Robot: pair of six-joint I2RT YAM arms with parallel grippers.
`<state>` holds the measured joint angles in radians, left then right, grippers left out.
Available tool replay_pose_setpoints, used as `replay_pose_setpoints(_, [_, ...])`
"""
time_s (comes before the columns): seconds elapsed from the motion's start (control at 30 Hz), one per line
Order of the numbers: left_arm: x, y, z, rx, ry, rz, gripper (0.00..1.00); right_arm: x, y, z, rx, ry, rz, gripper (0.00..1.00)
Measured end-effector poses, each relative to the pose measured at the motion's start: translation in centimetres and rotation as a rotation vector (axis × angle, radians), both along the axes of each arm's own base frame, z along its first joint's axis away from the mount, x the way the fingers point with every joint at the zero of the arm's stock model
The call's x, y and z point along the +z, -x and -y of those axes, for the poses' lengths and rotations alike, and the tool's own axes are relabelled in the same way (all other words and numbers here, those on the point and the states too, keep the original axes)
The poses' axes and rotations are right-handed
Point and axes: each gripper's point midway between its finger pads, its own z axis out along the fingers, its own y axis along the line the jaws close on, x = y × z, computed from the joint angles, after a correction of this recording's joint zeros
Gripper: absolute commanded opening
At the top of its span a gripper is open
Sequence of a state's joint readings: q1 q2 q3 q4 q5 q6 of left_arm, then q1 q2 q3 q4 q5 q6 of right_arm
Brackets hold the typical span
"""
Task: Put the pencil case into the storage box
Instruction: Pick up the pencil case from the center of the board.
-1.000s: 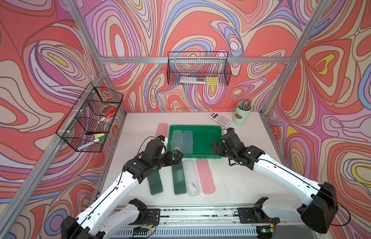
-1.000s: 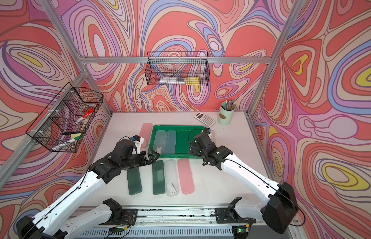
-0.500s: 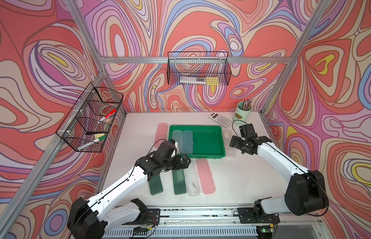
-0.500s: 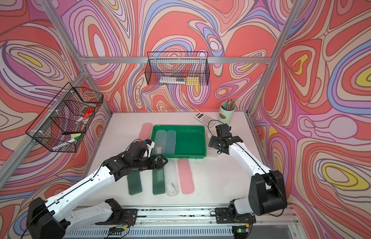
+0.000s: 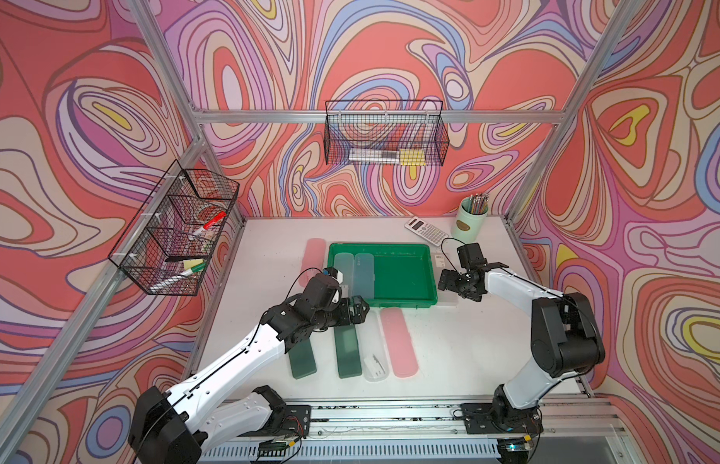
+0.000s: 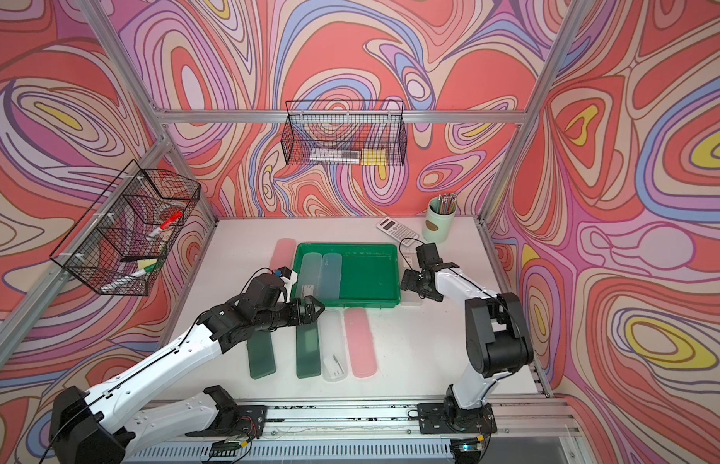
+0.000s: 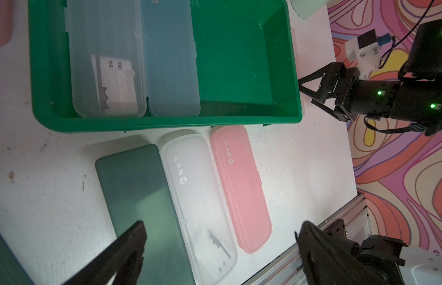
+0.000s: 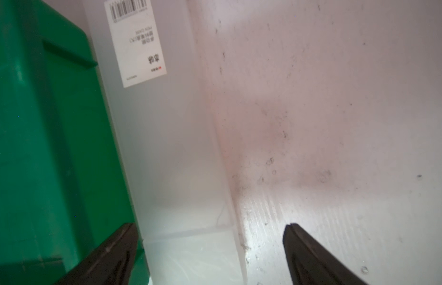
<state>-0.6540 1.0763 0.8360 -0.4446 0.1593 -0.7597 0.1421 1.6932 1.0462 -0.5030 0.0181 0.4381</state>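
Tight against the right side of the storage box (image 8: 42, 123), the pencil case (image 8: 170, 148) is being straddled by the open, empty right claw (image 8: 210, 225); the box risks being clipped

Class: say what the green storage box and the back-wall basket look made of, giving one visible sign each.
Storage box: likely moulded plastic, glossy; uniform green, rounded lipped rim. Basket: probably black-coated metal wire; thin crossing rods form an open grid.

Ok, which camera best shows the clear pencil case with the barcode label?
Right wrist view: the clear pencil case lies close up beside the storage box, barcode label sharp. Both top views show only a faint pale strip; left wrist barely catches its edge.
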Motion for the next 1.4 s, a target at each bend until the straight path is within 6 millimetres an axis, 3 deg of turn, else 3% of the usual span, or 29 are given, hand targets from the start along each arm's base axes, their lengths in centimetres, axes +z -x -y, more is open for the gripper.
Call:
replay_pose_setpoints(0.17, [0.0,0.0,0.4,-0.013,0.013,-0.005,0.99,-1.2,-0.4,0.5,-0.017,0.008,-0.027,0.93])
replay_pose_setpoints(0.43, [-0.3,-0.1,1.2,-0.031,0.04,-0.023,0.99,-1.0,0.0,3.2,-0.087,0.027,-0.014,0.93])
replay_pose_setpoints(0.6, [-0.4,0.0,1.5,-0.035,0.056,-0.034,0.99,0.5,1.3,4.0,-0.081,0.049,0.013,0.93])
replay_pose_setpoints(0.83, [-0.5,0.0,1.5,-0.034,0.059,-0.037,0.99,3.0,0.5,3.7,0.014,0.074,0.077,0.98])
replay_pose_setpoints(1.07, [-1.0,0.2,1.4,-0.033,0.054,-0.045,0.99,0.9,0.8,3.2,0.1,0.08,0.011,0.98])
replay_pose_setpoints(1.4, [-1.2,0.0,1.7,-0.034,0.061,-0.054,0.99,-0.3,0.7,2.8,0.146,0.076,-0.013,0.98])
